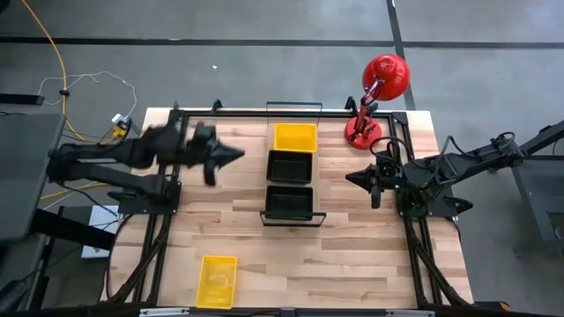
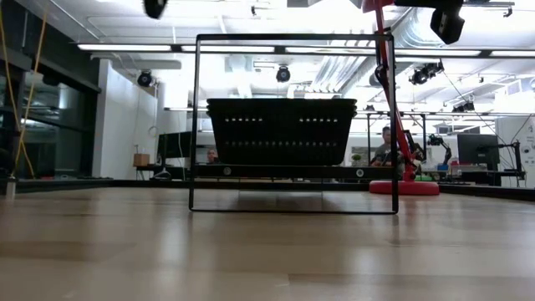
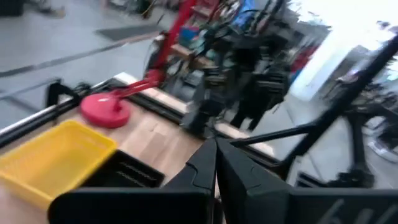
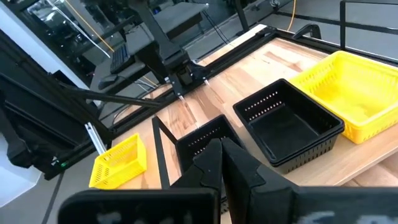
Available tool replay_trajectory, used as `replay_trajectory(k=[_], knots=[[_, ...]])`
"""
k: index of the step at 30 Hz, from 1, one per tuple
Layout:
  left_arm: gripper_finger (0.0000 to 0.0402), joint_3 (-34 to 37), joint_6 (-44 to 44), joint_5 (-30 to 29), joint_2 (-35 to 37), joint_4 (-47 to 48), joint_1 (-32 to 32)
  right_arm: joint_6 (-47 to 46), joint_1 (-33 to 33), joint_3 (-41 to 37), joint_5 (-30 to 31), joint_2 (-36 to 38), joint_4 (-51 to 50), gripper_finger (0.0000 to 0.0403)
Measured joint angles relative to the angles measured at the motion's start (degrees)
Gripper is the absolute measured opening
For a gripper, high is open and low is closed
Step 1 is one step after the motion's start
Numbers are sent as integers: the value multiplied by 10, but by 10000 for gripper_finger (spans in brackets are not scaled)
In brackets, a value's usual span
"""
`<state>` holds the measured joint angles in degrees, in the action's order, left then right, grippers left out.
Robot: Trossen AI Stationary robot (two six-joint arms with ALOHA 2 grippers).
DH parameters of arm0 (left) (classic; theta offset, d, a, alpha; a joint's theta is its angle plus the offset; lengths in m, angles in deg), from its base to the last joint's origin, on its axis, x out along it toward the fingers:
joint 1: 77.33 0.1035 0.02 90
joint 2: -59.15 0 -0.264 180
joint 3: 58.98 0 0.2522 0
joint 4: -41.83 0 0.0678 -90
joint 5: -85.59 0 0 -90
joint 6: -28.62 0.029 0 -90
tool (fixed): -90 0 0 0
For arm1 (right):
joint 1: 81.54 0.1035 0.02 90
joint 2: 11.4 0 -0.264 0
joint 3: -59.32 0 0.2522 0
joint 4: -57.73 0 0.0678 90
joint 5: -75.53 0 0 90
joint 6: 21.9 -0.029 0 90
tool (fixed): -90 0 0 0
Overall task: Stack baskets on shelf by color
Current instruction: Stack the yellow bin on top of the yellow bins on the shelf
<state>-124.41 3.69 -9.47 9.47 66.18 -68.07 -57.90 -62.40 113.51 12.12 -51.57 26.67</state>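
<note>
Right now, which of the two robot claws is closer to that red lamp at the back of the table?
The right gripper. It hangs just in front of the red lamp, near the lamp's base. The left gripper is across the shelf, beyond the baskets.

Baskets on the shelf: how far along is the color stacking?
Early. On the shelf sit three baskets in a row: one yellow basket and two black baskets, none visibly stacked. Nothing in hand: left gripper and right gripper are shut, empty, above the table. Left: the second yellow basket at the table's near edge, plus all stacking.
</note>
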Motion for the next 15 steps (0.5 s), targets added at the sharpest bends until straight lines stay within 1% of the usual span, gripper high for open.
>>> replay_trajectory(k=[3,5,7,9,15], knots=[[0,63,-3,-82,49,-37,-71,0,0,0,0,0,0,0],[0,88,-4,-138,70,-48,-98,0,0,0,1,0,0,0],[1,102,-4,-178,82,-48,-110,0,0,0,2,0,0,0],[1,106,-1,-194,87,-48,-114,0,0,0,2,0,0,0],[1,106,43,-196,88,-55,-114,4,0,0,10,0,23,0]])
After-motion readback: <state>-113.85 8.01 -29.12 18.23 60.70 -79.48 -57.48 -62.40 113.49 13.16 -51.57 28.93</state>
